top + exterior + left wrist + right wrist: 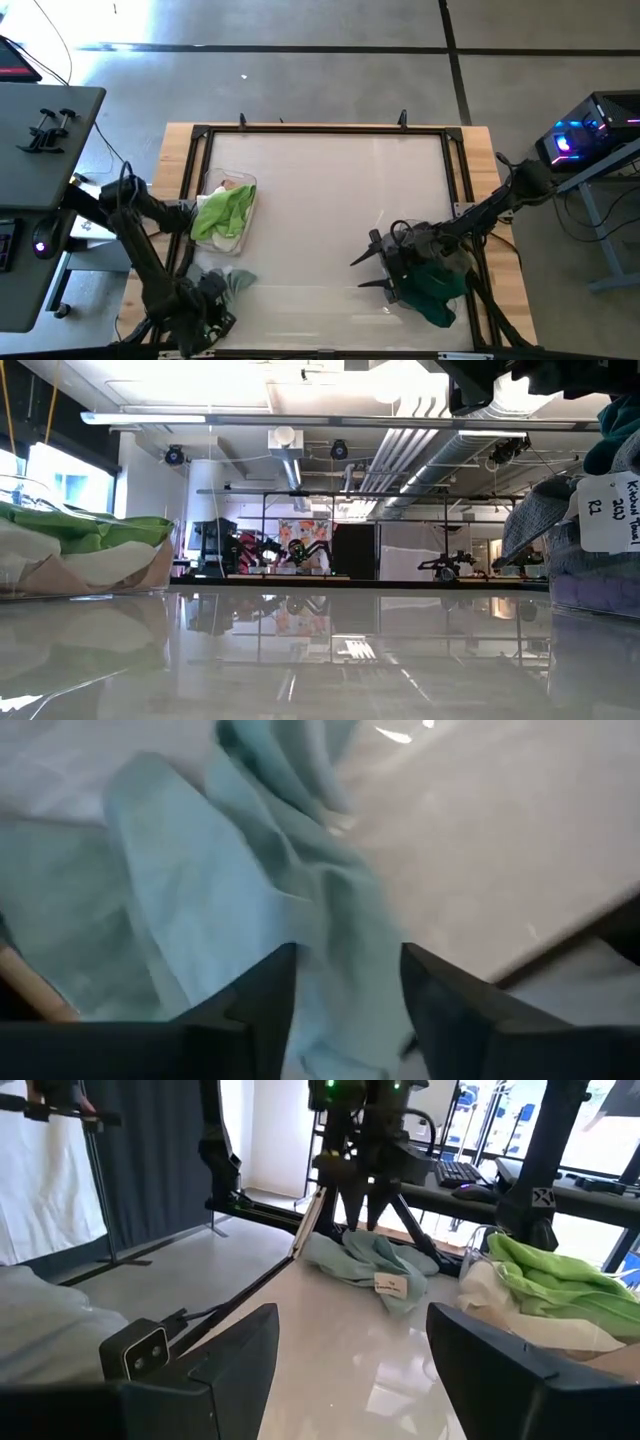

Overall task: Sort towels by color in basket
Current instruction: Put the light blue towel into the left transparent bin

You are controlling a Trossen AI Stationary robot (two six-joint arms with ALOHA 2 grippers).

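My left tool (212, 318) is moving at about 7 o'clock above the glossy white counter (320, 210), just inside the near edge. Its two dark fingers (262, 990) are standing apart, released, above the crumpled pale teal cloth (250, 890) without pinching it. That soft towel is lying on the counter directly ahead of the tool, a white tag showing on it in the right wrist view.

My right tool (372, 268) is hovering at about 4 o'clock, its fingers (235, 1350) spread wide and gripping nothing. Just behind it, at the counter's right edge, the heap of dark green and grey cloths (432, 285) is resting; one of them is carrying a white paper label in the low view.

At about 9 o'clock the clear plastic basket (245, 186) is holding the lime green towel (222, 212), draped over white cloth (228, 240) with a bit of pale pink (228, 186) showing at the far end. The basket is standing well apart from the dark heap and near the teal towel.
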